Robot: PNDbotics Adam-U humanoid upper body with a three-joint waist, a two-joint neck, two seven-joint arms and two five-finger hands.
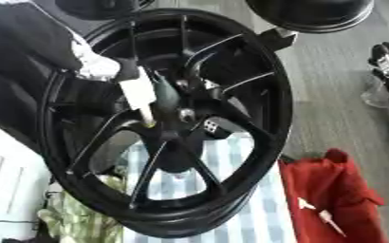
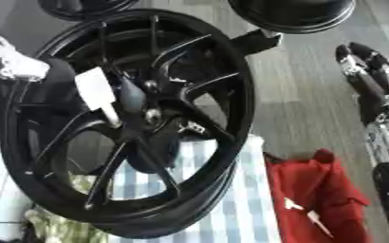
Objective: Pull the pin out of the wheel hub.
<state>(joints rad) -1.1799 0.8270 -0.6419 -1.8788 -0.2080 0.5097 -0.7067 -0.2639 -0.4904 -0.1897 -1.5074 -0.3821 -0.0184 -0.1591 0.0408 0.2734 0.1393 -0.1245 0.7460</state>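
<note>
No writing is legible on the black wheel; the left hand reaches its hub, grip unclear; the right hand hangs relaxed.

wheel: a black spoked wheel, tilted, filling most of the view; its lower rim rests on the cloth.
hub: at the middle where the spokes meet, with a small pale round part showing.
white piece: a flat white tab just left of the hub, at the end of the left arm.
left arm: black with a white part, coming in from the left edge in front of the rim; its hand cannot be made out.
right arm: black and silver, along the right edge, well apart from the wheel.
cloth: blue-and-white checked, on the surface under the wheel.
red cloth: right of the checked cloth, with small white pieces on it.
</note>
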